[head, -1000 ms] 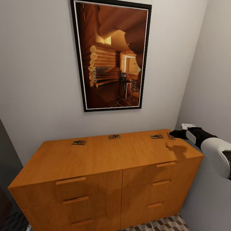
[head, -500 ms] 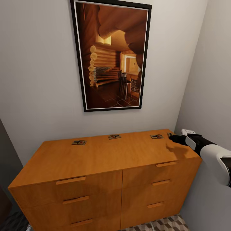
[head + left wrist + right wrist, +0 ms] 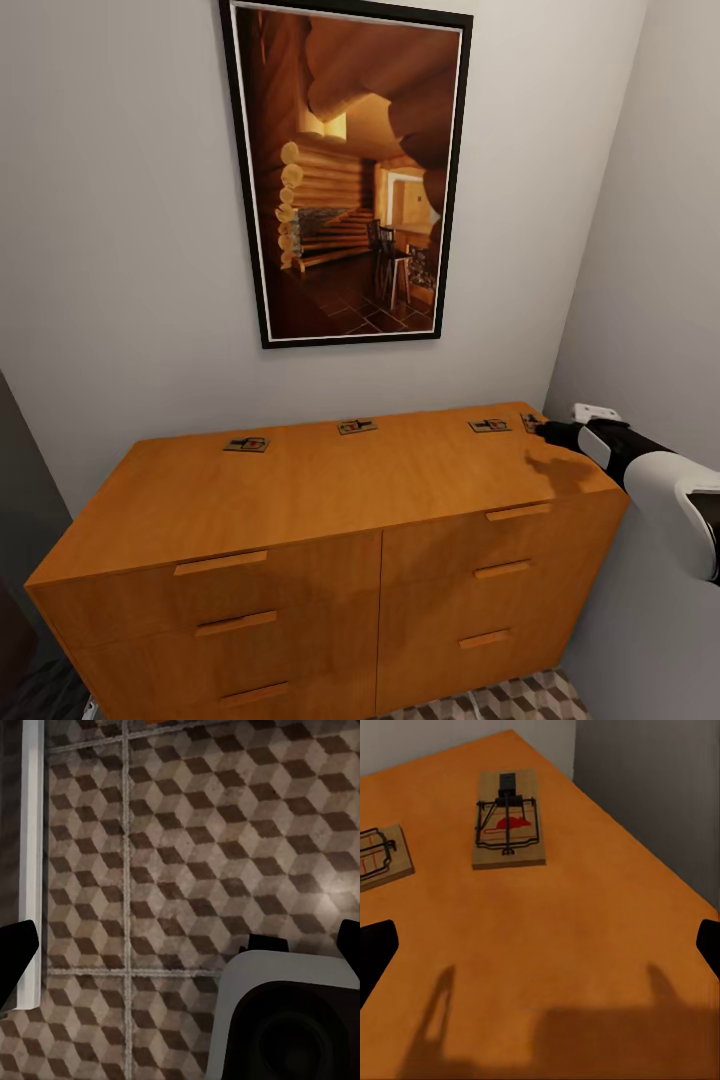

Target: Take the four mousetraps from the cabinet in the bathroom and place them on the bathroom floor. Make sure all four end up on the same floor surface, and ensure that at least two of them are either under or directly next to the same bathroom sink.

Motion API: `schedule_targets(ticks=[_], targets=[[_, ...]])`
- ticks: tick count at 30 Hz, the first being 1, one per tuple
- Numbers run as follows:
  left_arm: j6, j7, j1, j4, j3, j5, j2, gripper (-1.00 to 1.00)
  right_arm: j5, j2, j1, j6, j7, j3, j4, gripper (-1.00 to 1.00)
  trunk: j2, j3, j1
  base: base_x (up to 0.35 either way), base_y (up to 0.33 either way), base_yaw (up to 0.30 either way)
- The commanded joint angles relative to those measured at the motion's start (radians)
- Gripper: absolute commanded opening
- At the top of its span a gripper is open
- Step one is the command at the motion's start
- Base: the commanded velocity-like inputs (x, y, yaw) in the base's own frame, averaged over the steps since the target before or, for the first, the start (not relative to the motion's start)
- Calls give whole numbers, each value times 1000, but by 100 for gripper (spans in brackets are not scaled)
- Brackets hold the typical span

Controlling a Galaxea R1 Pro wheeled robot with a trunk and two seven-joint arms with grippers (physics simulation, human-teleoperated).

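Just short of the rightmost small tan wooden mousetrap (image 3: 508, 820) near the right rear corner of the wide orange-brown wooden cabinet (image 3: 330, 500), right end effector (image 3: 545, 430) spread wide; risks nudging that thin trap off the edge.

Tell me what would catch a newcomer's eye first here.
The tall black-framed log-cabin picture on the wall, above the wide orange-brown wooden cabinet. Four small tan wooden mousetraps lie along the cabinet top's back edge, and the right gripper hangs open by the rightmost mousetrap.
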Motion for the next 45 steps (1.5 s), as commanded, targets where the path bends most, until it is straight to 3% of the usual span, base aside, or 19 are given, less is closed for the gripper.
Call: schedule_targets(ticks=[1,45], targets=[[-7,0,-2,4,2,1,0,100,-9,0,0,5,-2,8,-2,100,-1,-1,0,0,0,0],[-7,0,-2,3,2,1,-1,100,-12,7,0,2,-2,11,0,100,-1,-1,0,28,0,0]])
